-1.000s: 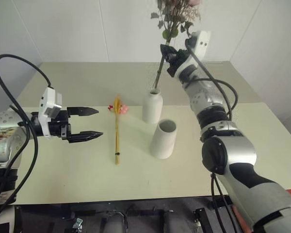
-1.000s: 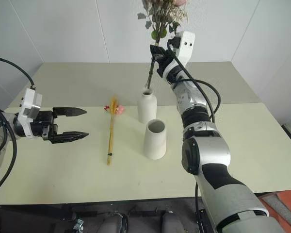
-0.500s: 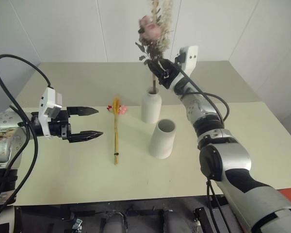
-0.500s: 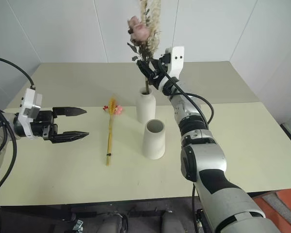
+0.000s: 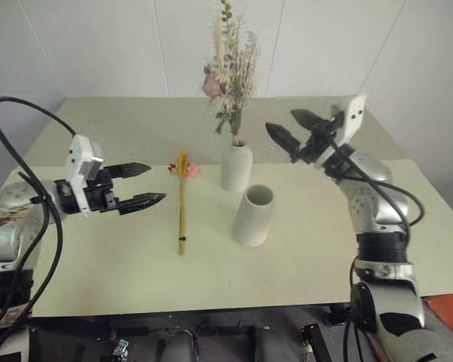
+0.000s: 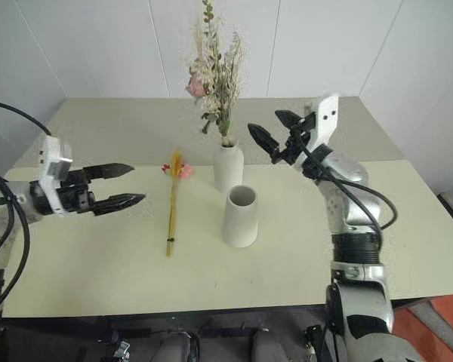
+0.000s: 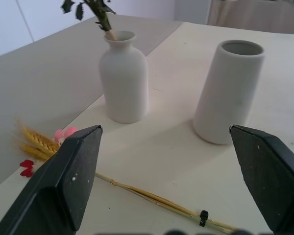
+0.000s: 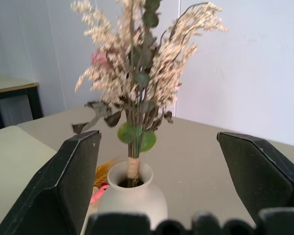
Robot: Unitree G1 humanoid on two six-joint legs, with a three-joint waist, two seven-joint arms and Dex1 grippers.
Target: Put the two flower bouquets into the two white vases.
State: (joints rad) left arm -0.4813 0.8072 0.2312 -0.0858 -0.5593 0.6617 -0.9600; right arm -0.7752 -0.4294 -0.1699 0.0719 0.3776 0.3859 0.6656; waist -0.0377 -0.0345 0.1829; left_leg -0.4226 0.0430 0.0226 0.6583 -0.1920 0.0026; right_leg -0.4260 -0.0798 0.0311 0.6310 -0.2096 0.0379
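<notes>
On table, wheat bundle (image 5: 182, 211) just right of spread left hand (image 5: 146, 185); right hand (image 5: 287, 129) spread, empty.

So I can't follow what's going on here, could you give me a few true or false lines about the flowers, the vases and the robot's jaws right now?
1. The bushy pink bouquet stands in the narrow-necked vase. True.
2. The wide-mouthed vase holds flowers too. False: it is empty.
3. The yellow wheat-like bundle lies flat on the table. True.
4. The right gripper grips the bouquet's stems. False: its jaws are open and apart from the bouquet.
5. The left gripper holds the wheat-like bundle. False: its jaws are open and empty, beside the bundle.
</notes>
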